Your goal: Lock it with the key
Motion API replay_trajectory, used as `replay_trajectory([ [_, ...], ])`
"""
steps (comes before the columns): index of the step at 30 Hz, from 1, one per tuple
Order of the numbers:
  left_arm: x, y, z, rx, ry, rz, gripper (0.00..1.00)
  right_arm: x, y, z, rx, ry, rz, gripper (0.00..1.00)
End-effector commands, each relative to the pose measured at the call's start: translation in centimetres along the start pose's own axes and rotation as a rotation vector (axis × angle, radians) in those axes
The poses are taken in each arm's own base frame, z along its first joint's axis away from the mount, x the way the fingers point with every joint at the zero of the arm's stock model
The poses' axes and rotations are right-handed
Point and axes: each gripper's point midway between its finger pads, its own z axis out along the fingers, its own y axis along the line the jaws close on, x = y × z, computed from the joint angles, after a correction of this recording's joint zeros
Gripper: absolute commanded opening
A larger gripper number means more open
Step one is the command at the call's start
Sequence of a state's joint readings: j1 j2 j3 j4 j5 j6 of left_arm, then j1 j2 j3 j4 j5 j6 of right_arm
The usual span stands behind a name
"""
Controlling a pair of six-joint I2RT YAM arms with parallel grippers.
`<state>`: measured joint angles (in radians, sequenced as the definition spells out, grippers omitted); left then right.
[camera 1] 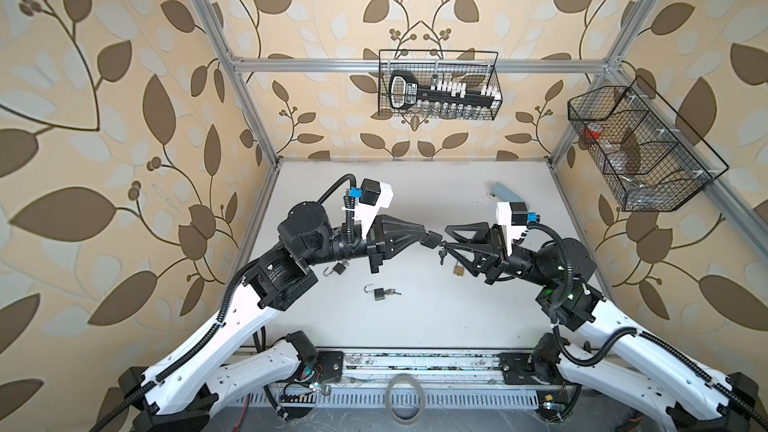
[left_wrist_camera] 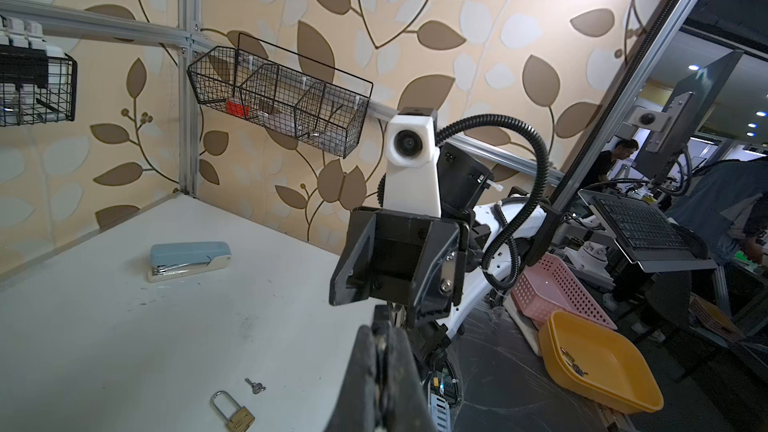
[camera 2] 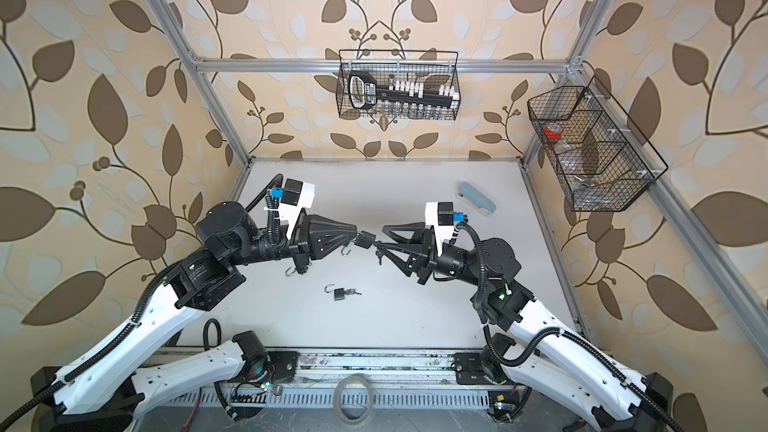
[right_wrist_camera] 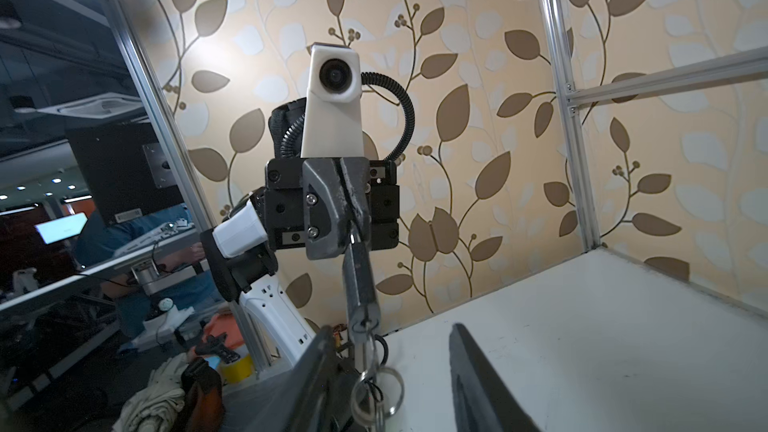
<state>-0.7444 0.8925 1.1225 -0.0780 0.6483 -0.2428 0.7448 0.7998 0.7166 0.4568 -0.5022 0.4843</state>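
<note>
A black padlock (camera 1: pixel 433 238) (camera 2: pixel 365 239) hangs in the air over the middle of the table. My left gripper (camera 1: pixel 424 238) (camera 2: pixel 356 234) is shut on its shackle end. In the right wrist view the padlock (right_wrist_camera: pixel 358 276) points at the camera, with a key (right_wrist_camera: pixel 363 320) in its bottom and key rings (right_wrist_camera: pixel 376 384) dangling. My right gripper (camera 1: pixel 444 238) (camera 2: pixel 380 238) (right_wrist_camera: pixel 395 371) is open, its jaws standing on either side of the key, which sits close to one finger (right_wrist_camera: pixel 316 367). The left wrist view shows the tips of the shut left gripper (left_wrist_camera: pixel 380 367), the right gripper facing it and part of the table.
On the table (camera 1: pixel 436 326) lie a black padlock with open shackle and keys (camera 1: pixel 380 292) (camera 2: pixel 340 293), another padlock (camera 1: pixel 338 268) under the left arm, a brass padlock (camera 1: pixel 458 271) (left_wrist_camera: pixel 235 411) with a loose key (left_wrist_camera: pixel 255 386), and a blue stapler (camera 1: pixel 505 193) (left_wrist_camera: pixel 189 259).
</note>
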Motion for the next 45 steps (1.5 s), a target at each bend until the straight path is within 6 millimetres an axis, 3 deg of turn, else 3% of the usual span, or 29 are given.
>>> replay_trajectory([
  [1,-2.2,-1.5,-0.8,0.037,-0.076,0.087,0.0,0.1,0.0,0.2,-0.014,0.003,0.011,0.46],
  [17,-1.9,-1.0,-0.5,0.029,-0.071,0.085,0.0,-0.3,0.8,0.4,-0.054,-0.009,0.012,0.0],
  [22,-2.2,-0.8,-0.5,0.009,-0.075,0.099,0.0,-0.3,0.9,0.3,-0.056,-0.001,0.0,0.0],
  [25,-2.1,-0.2,-0.8,-0.035,-0.067,0.116,0.0,-0.6,-0.1,-0.1,0.014,-0.02,-0.008,0.0],
  [29,-2.8,0.4,-2.8,-0.141,-0.077,0.192,0.0,-0.6,-0.7,-1.1,0.065,-0.036,-0.028,0.0],
  [32,-3.8,0.8,-4.4,-0.201,-0.103,0.224,0.0,0.2,-1.7,-1.8,0.111,-0.033,-0.014,0.0],
  [38,-3.7,1.0,-4.6,-0.206,-0.088,0.217,0.0,1.4,-3.4,-2.3,0.194,-0.007,-0.01,0.0],
  [40,-3.2,1.8,-4.5,-0.229,-0.061,0.198,0.0,2.3,-5.5,-2.8,0.303,0.025,-0.027,0.0],
  [45,0.0,5.5,-3.8,-0.355,0.107,0.11,0.0,8.1,-11.6,-4.9,0.602,0.165,-0.005,0.0],
])
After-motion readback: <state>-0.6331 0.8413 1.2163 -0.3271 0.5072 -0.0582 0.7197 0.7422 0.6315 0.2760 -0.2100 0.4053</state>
